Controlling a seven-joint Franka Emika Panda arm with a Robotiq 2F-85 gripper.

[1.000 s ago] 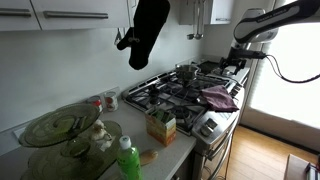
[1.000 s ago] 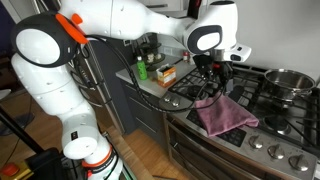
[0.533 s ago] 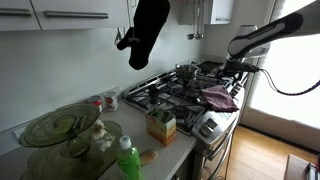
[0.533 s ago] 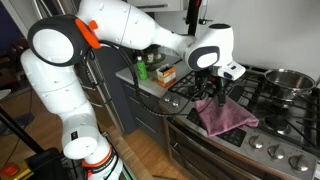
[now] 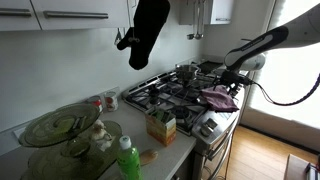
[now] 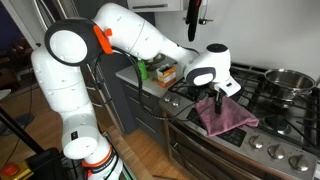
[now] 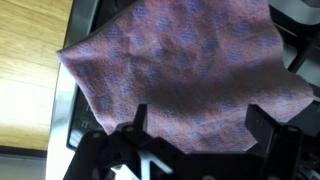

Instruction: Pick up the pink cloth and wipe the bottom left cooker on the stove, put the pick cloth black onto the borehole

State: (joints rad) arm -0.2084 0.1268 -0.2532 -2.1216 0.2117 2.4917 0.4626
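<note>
Gripper: I have the gripper point(image 7: 200, 125) low over the cloth, its jaws spread wide and holding nothing. In the wrist view the two black fingers point(image 7: 140, 117) stand apart above the fabric, and I cannot tell whether their tips touch it.
Pink cloth: The pink cloth point(image 7: 180, 65) lies rumpled on a black grate point(image 7: 295, 15) at the stove's front edge. One corner of it reaches out to the steel rim.
Stove: In an exterior view the stove point(image 6: 245, 138), silver steel under black iron, shows a row of knobs point(image 6: 272, 150) along its front edge. A steel pot point(image 6: 291, 80) sits on a burner toward the back edge.
Arm: From the same side I see the white arm point(image 6: 140, 35) arch over the counter and bend down to the cloth.
Counter: In an exterior view the counter point(image 5: 175, 152) carries an orange box point(image 5: 160, 127) at the edge just beside the stove. A green bottle point(image 5: 127, 160) stands near its front edge, and a glass dish point(image 5: 55, 125) rests toward the back edge.
Wall: A black mitt point(image 5: 150, 30) hangs above the counter's back edge, well apart from the pink cloth.
</note>
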